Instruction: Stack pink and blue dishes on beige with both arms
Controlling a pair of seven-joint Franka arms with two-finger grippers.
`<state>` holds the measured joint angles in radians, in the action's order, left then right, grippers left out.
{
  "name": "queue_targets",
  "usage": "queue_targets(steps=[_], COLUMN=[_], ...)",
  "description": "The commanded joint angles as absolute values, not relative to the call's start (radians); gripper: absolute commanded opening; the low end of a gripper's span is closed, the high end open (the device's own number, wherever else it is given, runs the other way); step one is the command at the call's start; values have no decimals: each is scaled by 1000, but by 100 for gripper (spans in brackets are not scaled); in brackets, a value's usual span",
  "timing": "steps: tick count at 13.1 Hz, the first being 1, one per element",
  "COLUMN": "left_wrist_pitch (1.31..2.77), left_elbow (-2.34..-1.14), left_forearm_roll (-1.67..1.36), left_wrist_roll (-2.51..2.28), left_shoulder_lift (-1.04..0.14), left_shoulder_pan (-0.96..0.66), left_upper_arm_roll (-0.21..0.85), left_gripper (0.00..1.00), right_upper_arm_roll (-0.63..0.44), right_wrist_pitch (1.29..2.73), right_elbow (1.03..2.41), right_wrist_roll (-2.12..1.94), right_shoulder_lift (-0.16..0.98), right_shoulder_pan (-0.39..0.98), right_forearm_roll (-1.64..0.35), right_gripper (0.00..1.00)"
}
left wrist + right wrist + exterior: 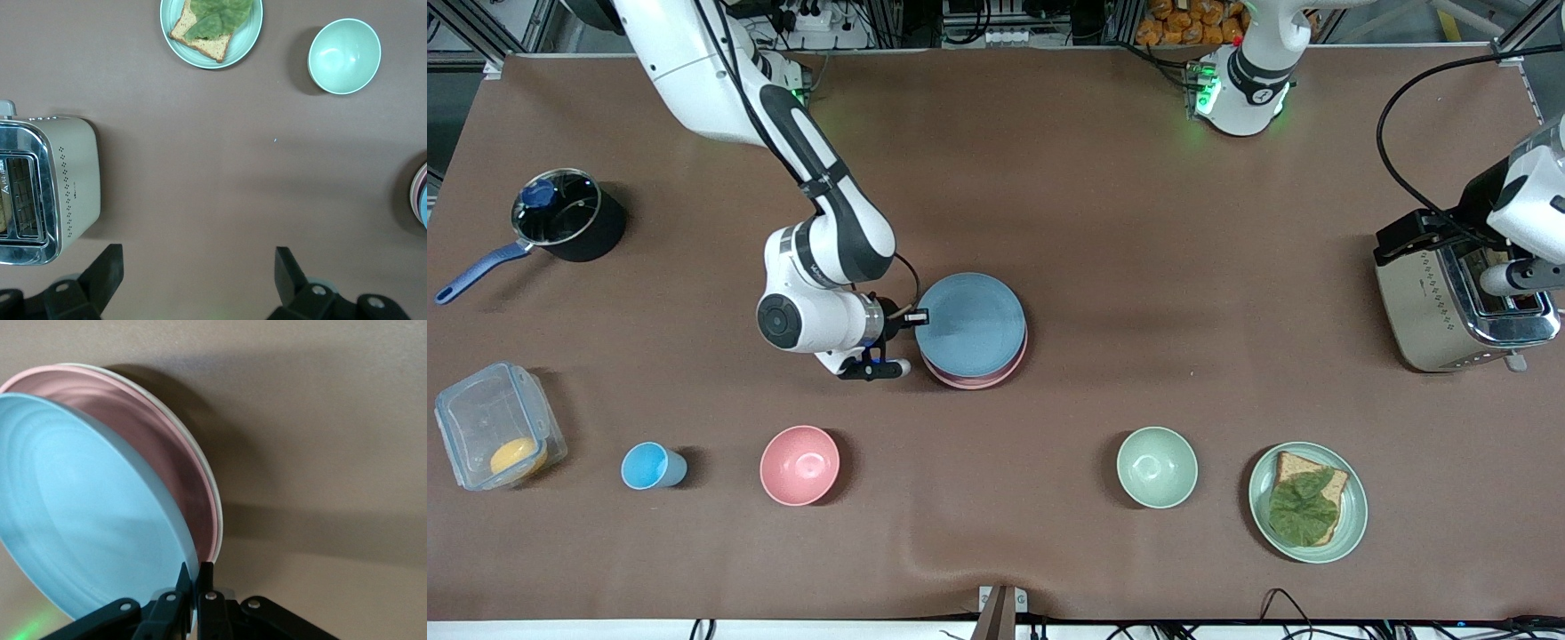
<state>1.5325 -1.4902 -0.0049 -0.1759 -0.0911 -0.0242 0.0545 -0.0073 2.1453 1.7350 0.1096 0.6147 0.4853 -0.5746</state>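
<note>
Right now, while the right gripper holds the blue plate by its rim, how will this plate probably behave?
The blue plate looks stiff: it keeps its round shape though the right gripper pinches only its rim. Its matte surface may slip little. Held at one edge, it probably tilts easily; it hangs slanted over the pink plate.

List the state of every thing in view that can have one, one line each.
blue plate: tilted, rim pinched by the right hand, over the pink plate
pink plate: stacked on the beige plate
beige plate: bottom of stack
right hand: shut on blue plate
left hand: open, waiting above the toaster
toaster: upright
pot: lidded
clear box: lid shut
</note>
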Motion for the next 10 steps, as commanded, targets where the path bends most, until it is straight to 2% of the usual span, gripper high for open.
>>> queue_targets(steps=[1, 10], left_wrist_pitch=[1514, 1514], left_elbow=[-1477, -1468], left_forearm_roll=[-25, -28], left_wrist_roll=[-144, -127], left_shoulder_lift=[-95, -117], left_shoulder_pan=[-25, 5], left_upper_arm_roll=[46, 46], left_gripper=[100, 100], right_upper_arm_roll=[-18, -18], right_wrist_pitch=[2146, 2161], right_elbow=[1707, 1689], right_wrist_roll=[110, 110], right_shoulder_lift=[635, 657], right_shoulder_pan=[498, 502], right_forearm_roll=[-598, -600], right_gripper=[0, 0])
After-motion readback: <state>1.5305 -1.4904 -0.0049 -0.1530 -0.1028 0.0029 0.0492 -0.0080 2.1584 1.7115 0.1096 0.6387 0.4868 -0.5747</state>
